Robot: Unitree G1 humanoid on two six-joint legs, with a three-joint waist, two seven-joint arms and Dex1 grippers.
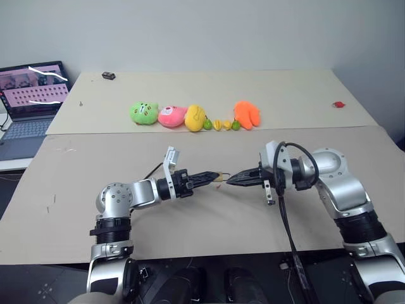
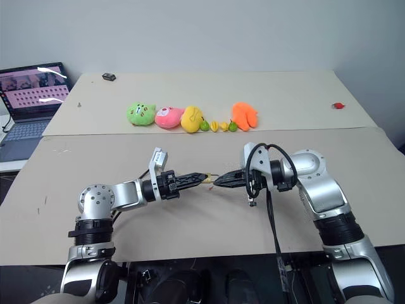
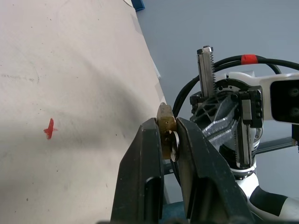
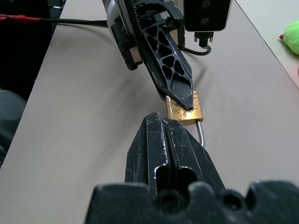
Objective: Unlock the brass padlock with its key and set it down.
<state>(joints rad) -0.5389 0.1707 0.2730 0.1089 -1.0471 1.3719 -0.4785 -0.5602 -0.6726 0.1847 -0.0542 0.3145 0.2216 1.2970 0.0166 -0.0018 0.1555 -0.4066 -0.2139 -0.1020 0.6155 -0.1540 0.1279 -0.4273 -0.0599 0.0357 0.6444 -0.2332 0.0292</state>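
Observation:
The brass padlock point(image 4: 183, 113) is held above the tan table point(image 1: 190, 221), pinched between the fingertips of my left gripper point(image 1: 214, 178), which is shut on it and points right. Its silver shackle point(image 4: 201, 134) sticks out to one side. In the left wrist view the padlock point(image 3: 165, 120) sits wedged between the two black fingers point(image 3: 142, 168). My right gripper point(image 1: 230, 180) points left at the lock with its fingers pressed together, and its tip point(image 4: 161, 120) sits just short of the lock body. The key is hidden; I cannot make it out at the lock or between the right fingers.
A row of plush toys lies at the back of the table: green point(image 1: 143, 113), pink point(image 1: 171, 116), yellow point(image 1: 195, 118), orange point(image 1: 247, 114), with small toy fruits point(image 1: 217, 125) between. A laptop point(image 1: 31, 101) stands at far left. A black cable point(image 1: 286, 218) hangs from my right wrist.

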